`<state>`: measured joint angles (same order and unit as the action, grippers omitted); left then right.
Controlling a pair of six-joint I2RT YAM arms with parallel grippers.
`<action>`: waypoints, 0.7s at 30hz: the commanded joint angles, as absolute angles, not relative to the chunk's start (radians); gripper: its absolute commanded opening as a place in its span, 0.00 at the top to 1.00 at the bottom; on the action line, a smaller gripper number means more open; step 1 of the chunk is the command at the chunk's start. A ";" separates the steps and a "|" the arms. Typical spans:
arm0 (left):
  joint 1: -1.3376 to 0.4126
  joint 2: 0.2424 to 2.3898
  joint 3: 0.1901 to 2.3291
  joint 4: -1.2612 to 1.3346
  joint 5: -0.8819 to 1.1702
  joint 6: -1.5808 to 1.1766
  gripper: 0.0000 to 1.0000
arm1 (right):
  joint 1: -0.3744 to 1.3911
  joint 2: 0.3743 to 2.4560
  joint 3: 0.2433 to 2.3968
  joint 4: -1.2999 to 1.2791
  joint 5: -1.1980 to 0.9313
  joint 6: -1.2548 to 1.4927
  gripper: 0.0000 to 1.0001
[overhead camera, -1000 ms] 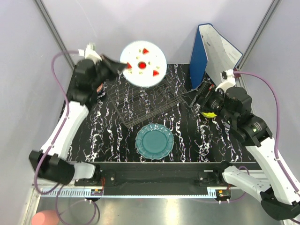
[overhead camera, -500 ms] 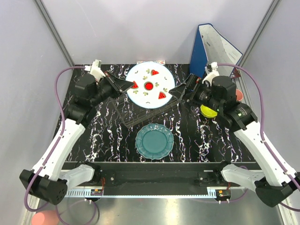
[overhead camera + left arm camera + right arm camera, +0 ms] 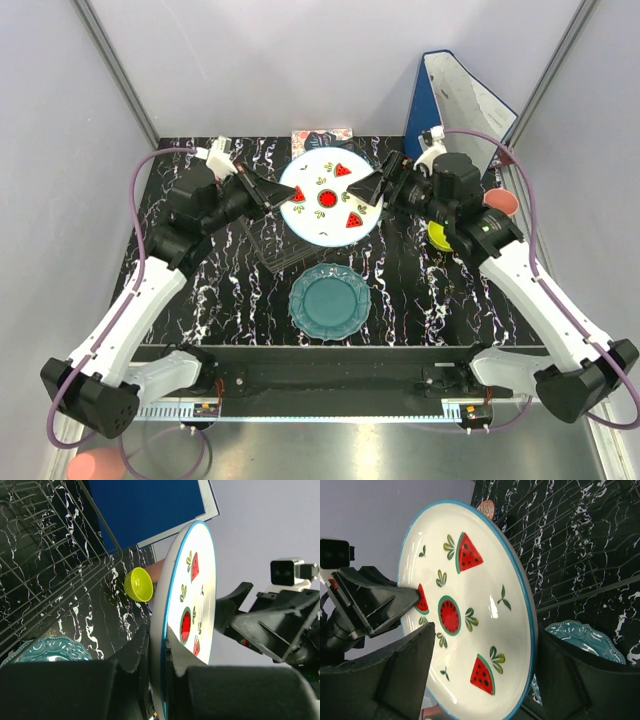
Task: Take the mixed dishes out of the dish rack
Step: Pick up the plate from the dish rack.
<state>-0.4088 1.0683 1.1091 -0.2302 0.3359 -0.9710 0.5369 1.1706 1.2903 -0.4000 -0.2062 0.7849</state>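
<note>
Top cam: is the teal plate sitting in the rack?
No, the teal plate lies flat on the table, outside the rack, on its near side.

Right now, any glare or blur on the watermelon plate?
Top external: plate evenly lit, marks legible. Right wrist: small specular spot near its centre, otherwise sharp; right fingers dark. Left wrist: plate edge-on, near rim and left fingers soft.

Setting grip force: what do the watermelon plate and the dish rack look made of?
Watermelon plate: likely glazed ceramic, possibly melamine. The white face is glossy with small sharp light glints, and it has painted marks and a blue rim.
Dish rack: thin grey metal wire in an open grid, dull finish, perhaps coated.
</note>
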 commanded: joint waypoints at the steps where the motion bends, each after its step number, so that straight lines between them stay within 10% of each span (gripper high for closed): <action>1: -0.419 1.019 1.118 -0.040 0.382 -1.037 1.00 | 0.545 1.198 1.275 -0.299 -0.244 0.788 0.30; 11: -0.419 1.006 1.058 -0.003 0.397 -1.065 1.00 | 0.541 1.207 1.233 -0.272 -0.256 0.793 1.00; 21: -0.417 1.022 1.038 0.009 0.368 -1.035 0.89 | 0.541 1.120 1.210 -0.273 -0.313 0.735 1.00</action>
<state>-0.3851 1.0348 1.0203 -0.1635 0.3149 -1.0615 0.5068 1.1687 1.2034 -0.3027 -0.1959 0.8253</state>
